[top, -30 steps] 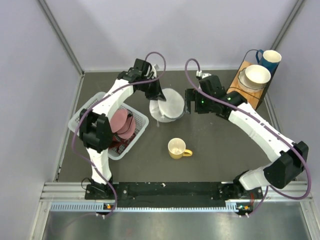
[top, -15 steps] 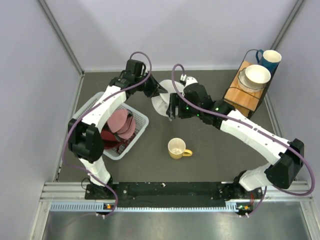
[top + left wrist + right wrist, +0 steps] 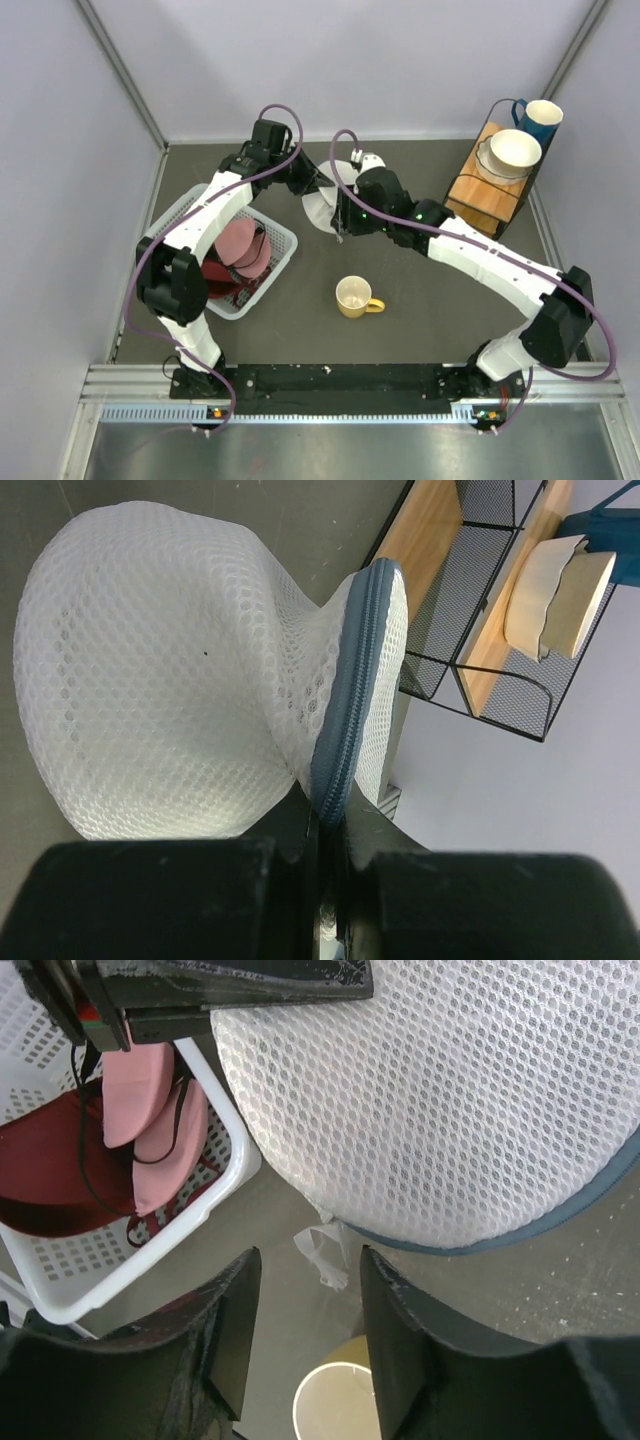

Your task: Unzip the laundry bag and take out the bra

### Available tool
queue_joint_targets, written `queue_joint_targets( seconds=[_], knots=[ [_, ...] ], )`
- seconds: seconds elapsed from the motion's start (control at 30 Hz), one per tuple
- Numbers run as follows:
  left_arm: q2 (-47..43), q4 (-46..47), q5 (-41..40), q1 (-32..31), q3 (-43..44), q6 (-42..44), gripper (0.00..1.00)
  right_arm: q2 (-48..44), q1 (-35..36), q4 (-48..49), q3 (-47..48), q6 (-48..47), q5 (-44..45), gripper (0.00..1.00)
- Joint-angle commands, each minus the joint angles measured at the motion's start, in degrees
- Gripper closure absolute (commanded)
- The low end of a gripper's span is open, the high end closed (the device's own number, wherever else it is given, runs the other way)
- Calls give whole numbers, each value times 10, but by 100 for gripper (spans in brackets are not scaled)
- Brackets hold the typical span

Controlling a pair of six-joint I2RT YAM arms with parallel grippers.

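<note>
**While the left gripper (image 3: 333, 825) pins the bag (image 3: 160, 670) on edge, the right gripper (image 3: 308, 1270) lines up on the zip**

Since the zip runs round the rim, the hold makes sense to me. Left is clamped shut on the grey-blue seam (image 3: 350, 690), and that tips the pod up so the rim faces the other arm. Right hangs just beside the bag's lower edge with its fingers spread and nothing between them. My guess is it's hunting for the pull, with left as the anchor so the mesh doesn't just slide along when right tugs.

The bag is at the back-middle of the tabletop (image 3: 430, 290), between the basket (image 3: 275, 262) and the wooden rack (image 3: 478, 190), past the yellow mug (image 3: 355, 296). I can't tell if its low edge rests on the tabletop or hangs off it.

What each view gives:
- The top view shows the overall layout, but both arms crowd the bag, so the grips are unreadable there.
- The left wrist view is the only one that shows the seam actually pinched, with the mesh puckered around it.
- The right wrist view shows the open fingers. It also shows a small pale tab (image 3: 322, 1248) under the rim, maybe the pull, though it's too small to be sure. Pink and maroon bras (image 3: 150, 1110) lie in the basket.

No view shows what's inside the mesh.
</note>
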Motion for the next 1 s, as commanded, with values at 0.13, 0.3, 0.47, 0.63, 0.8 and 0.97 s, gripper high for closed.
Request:
queue_joint_targets(
  seconds=[0.13, 0.3, 0.47, 0.63, 0.8, 0.97],
  knots=[
    [-19, 21, 2, 1, 16, 6, 100, 16, 1, 28, 29, -3, 23, 63],
    [-15, 22, 14, 6, 15, 7, 100, 8, -3, 30, 24, 0, 42, 68],
    [-13, 26, 22, 13, 19, 9, 100, 7, -12, 31, 22, 2, 33, 66],
    [-9, 27, 22, 15, 22, 13, 100, 3, -13, 35, 27, 1, 21, 67],
    [-9, 25, 23, 15, 23, 12, 100, 5, -13, 44, 34, -4, 8, 72],
    [-11, 30, 29, 15, 17, 9, 100, 22, -13, 48, 43, 3, -11, 75]
  ],
)
